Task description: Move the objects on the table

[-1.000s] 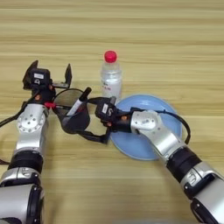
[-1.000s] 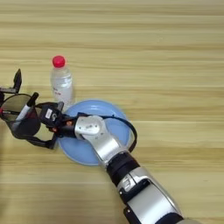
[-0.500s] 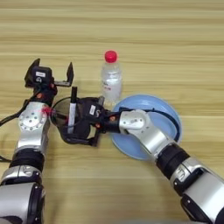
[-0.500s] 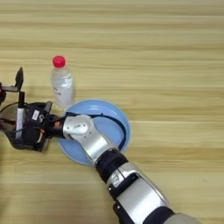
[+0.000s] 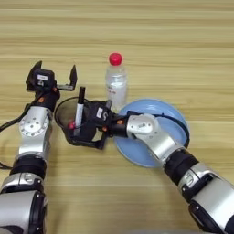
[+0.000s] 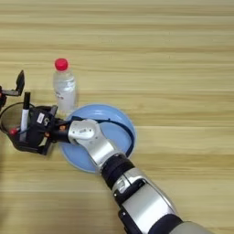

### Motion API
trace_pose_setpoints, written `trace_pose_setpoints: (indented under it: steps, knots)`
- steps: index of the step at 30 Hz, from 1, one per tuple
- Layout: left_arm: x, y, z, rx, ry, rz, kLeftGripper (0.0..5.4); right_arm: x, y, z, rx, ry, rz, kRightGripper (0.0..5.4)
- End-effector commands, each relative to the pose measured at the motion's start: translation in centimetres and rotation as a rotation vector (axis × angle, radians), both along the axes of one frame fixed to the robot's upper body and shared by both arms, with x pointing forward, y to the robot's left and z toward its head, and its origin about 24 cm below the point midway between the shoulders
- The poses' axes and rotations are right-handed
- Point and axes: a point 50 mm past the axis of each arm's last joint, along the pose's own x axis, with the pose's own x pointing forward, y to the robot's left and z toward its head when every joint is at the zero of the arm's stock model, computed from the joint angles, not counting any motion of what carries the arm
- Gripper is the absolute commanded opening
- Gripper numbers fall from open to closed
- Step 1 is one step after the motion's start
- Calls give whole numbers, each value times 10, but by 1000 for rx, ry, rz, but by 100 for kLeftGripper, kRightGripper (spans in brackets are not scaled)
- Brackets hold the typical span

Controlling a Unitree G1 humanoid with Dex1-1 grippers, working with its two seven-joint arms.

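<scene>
Your right gripper (image 5: 87,130) grasps the black mesh pen cup (image 5: 75,122) at centre left; your left gripper (image 5: 54,77) stands released above it.

Head stereo pair, looking down, overlapping table (image 5: 183,55).

The right claw (image 5: 93,130) is covering the 3 o'clock side of the pen cup (image 5: 68,119), so its hold on the wall is not showing clearly. The right forearm is hiding part of the blue plate (image 5: 176,123). The right eye view is cutting off the left claw (image 5: 52,78) at 9 o'clock.
</scene>
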Motion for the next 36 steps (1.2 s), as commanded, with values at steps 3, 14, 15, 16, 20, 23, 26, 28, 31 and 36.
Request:
trace_pose_setpoints:
  steps: [3, 14, 15, 16, 20, 23, 26, 28, 31, 36]
  knots:
    - [2, -1, 1, 12, 1, -8, 540, 6, -3, 26, 84, -61, 10, 488]
    - [2, 1, 1, 15, 4, -6, 540, 1, -73, 54, 133, -100, -20, 485]
    - [2, 1, 1, 15, 3, -7, 540, 0, -85, 54, 118, -98, -34, 485]
    - [2, 1, 1, 15, 3, -7, 540, -1, -94, 53, 104, -96, -48, 485]
    - [1, 1, 1, 15, 1, -10, 540, -3, -128, 53, 65, -84, -110, 485]
    - [0, 1, 1, 15, 0, -13, 540, -4, -153, 54, 45, -87, -177, 485]
    - [0, 1, 1, 16, -1, -15, 540, -4, -175, 57, 30, -93, -249, 485]
    - [0, 1, 1, 16, -1, -15, 540, -1, -194, 60, 18, -103, -318, 485]
    - [-1, 1, 1, 16, -1, -15, 540, 3, -218, 65, 15, -112, -406, 485]
    - [-1, 1, 1, 16, -2, -16, 540, 2, -232, 63, 10, -94, -449, 485]
